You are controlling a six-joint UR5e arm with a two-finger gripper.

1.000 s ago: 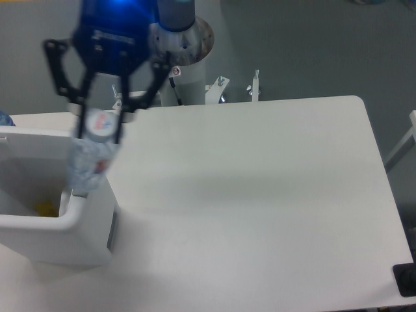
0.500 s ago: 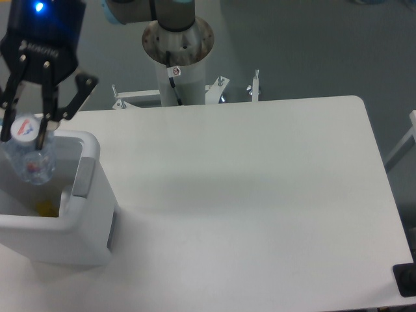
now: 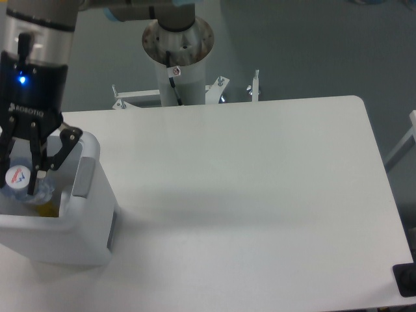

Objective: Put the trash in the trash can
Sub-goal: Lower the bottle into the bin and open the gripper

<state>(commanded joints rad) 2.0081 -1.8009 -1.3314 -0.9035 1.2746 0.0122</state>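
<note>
Inside one trash can (image 3: 91, 214), end effector (image 3: 18, 177) grips one bottle (image 3: 25, 184).

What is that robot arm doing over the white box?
The robot arm is throwing away trash. Its gripper is pinched around a crushed clear plastic bottle with a white cap, and it has lowered the bottle into the open top of the white trash can at the table's left edge. The bottle is down inside the can but not let go yet. Something small and yellow lies at the bottom of the can. The rest of the white table looks bare.
</note>
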